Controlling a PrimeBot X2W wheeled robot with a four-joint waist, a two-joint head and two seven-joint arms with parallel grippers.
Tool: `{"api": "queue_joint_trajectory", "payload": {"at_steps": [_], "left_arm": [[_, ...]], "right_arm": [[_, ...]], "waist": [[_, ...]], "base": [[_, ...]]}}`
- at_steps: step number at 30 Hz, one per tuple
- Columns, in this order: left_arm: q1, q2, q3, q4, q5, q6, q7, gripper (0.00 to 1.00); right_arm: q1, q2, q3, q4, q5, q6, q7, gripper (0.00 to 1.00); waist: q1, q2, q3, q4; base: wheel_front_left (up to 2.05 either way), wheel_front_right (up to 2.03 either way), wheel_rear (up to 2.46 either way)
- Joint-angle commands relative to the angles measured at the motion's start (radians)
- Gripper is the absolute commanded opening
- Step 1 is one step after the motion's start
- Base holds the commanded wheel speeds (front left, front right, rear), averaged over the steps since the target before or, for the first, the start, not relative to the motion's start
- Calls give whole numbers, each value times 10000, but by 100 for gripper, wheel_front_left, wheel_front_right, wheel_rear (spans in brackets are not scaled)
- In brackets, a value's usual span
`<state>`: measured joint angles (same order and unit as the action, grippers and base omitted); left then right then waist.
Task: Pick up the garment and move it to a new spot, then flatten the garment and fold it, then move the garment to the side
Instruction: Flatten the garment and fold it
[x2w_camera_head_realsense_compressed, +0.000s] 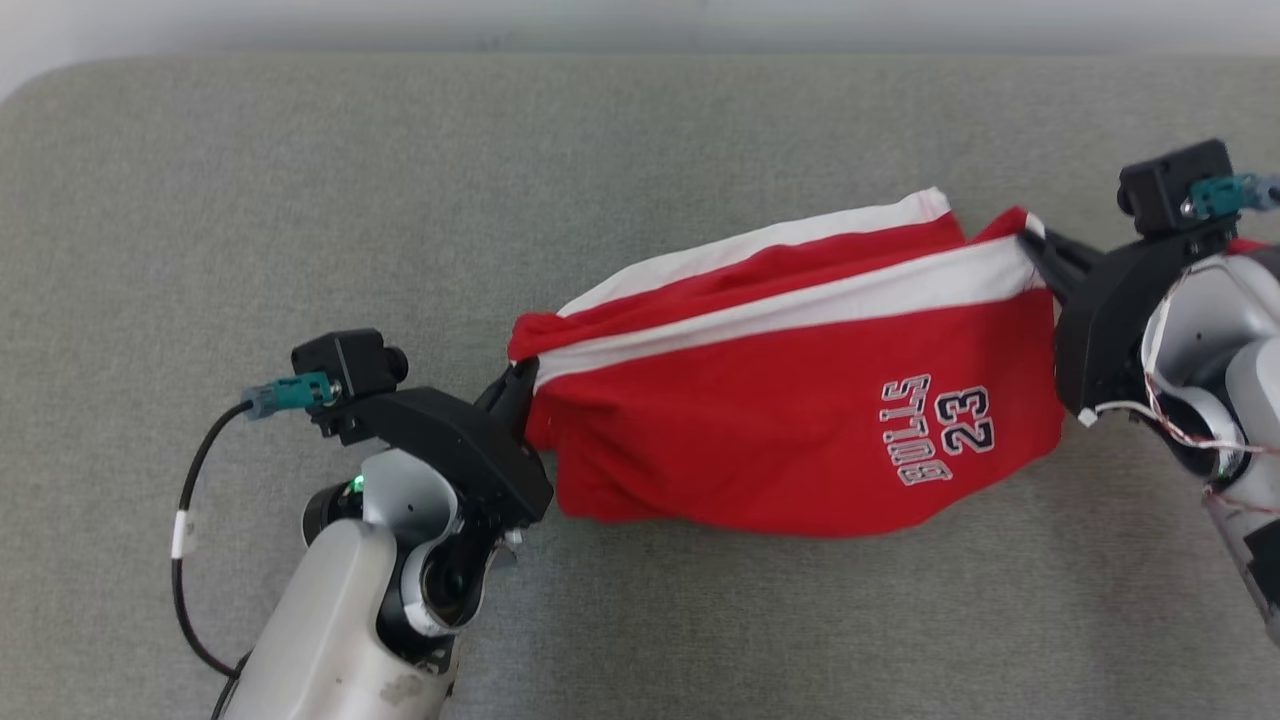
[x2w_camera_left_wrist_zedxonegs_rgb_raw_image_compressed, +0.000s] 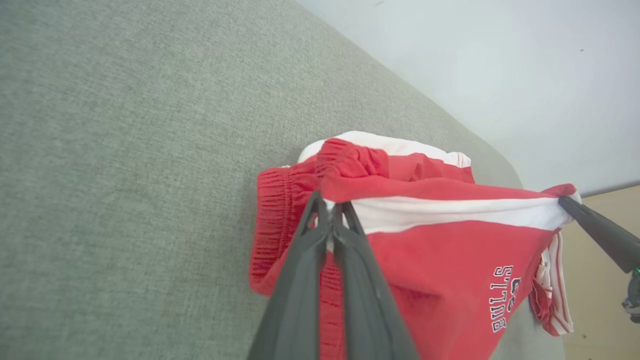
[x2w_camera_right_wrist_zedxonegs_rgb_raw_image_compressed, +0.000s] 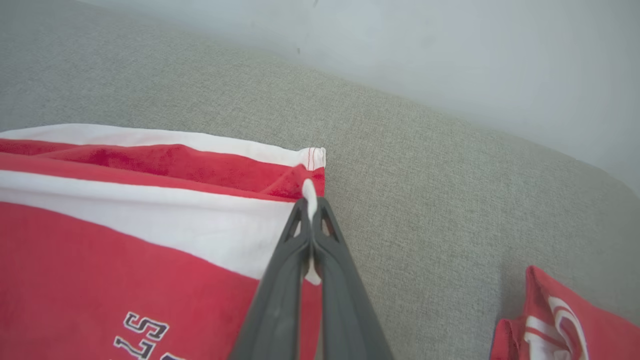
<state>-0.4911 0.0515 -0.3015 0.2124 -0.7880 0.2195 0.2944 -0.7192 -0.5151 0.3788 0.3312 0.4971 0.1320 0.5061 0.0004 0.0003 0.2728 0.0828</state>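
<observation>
Shorts (x2w_camera_head_realsense_compressed: 800, 440), red, "BULLS 23" printed nearer the right gripper (x2w_camera_head_realsense_compressed: 1032, 248), hung stretched between both: left gripper (x2w_camera_head_realsense_compressed: 518, 392) clamped the waistband (x2w_camera_left_wrist_zedxonegs_rgb_raw_image_compressed: 280, 210), right pinched the white-striped hem (x2w_camera_right_wrist_zedxonegs_rgb_raw_image_compressed: 310, 192).

A red garment (x2w_camera_head_realsense_compressed: 760, 430) with white stripes and "BULLS 23" lettering hangs stretched over the grey fabric counter (x2w_camera_head_realsense_compressed: 300, 180), its bunched left end pinched in the left hand (x2w_camera_head_realsense_compressed: 520, 388), its far right corner pinched in the right hand (x2w_camera_head_realsense_compressed: 1033, 248).

Grey fabric surface (x2w_camera_head_realsense_compressed: 300, 200), separate red cloth (x2w_camera_right_wrist_zedxonegs_rgb_raw_image_compressed: 565, 325)
</observation>
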Motion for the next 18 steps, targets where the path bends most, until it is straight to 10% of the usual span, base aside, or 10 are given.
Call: {"api": "queue_joint_trajectory", "payload": {"at_steps": [1,14,15,16,18], "left_arm": [[-296,3,-52,215,38,76,-240,0],[-1478,4,-714,1376,-559,178,-1482,0],[-1522,1,-782,1432,-602,198,-1539,36],[-1574,-1,-851,1474,-658,190,-1608,100],[-1639,0,-927,1544,-714,216,-1846,100]], "right_arm": [[-369,-11,121,331,-78,-29,-312,0],[-2220,463,991,2975,-395,-29,-2452,0],[-2289,523,1039,3145,-420,-29,-2569,20],[-2349,580,1078,3321,-418,-29,-2680,100],[-2457,713,1125,3613,-383,-29,-2979,100]], "waist": [[-4,-3,684,514],[-4,-3,1096,654],[-4,-3,1090,650],[-4,-3,1081,648],[-4,-3,1038,642]], "base": [[0,0,0],[0,0,0],[0,0,0],[0,0,0],[0,0,0]]}}
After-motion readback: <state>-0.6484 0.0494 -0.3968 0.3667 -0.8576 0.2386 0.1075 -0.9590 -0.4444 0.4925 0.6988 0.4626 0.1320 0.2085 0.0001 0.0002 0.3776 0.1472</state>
